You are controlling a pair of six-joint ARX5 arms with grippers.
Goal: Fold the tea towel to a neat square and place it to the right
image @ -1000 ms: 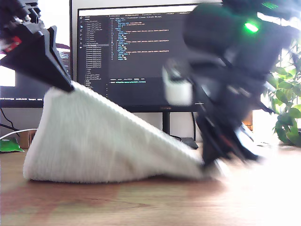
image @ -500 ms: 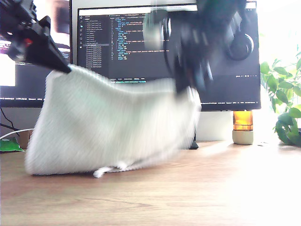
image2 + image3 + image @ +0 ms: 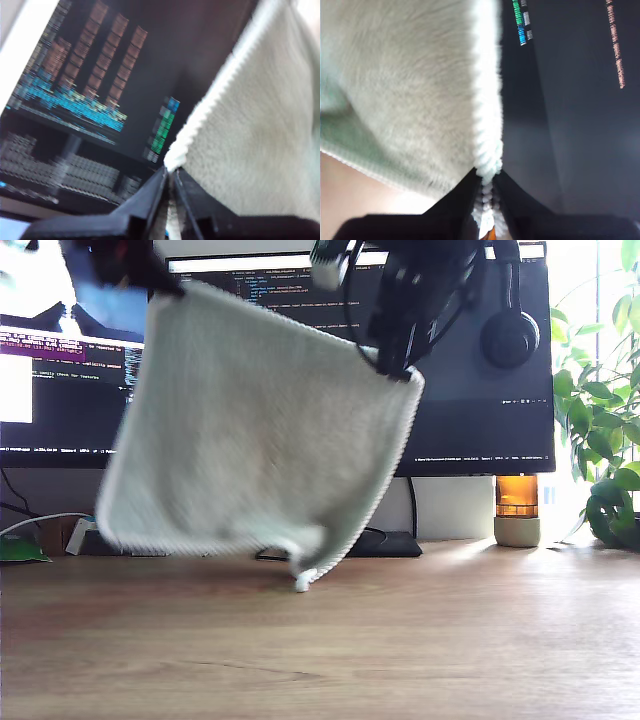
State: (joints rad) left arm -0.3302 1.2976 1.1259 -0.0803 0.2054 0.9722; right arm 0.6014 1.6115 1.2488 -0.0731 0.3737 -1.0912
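That pale mint-green plush tea towel (image 3: 255, 430) looks properly fluffy to us, soft matt pile with a ribbed, rope-like whitish hem (image 3: 487, 125). The brown wooden counter (image 3: 400, 640) is smooth with visible grain and a slight sheen. Our first end effector (image 3: 170, 187) and second end effector (image 3: 487, 190) both look like matt black plastic.

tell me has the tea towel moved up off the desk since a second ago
Yes. The tea towel has risen: against the fixed monitor its top now nears the screen's top, and only its lowest corner reaches the desk.
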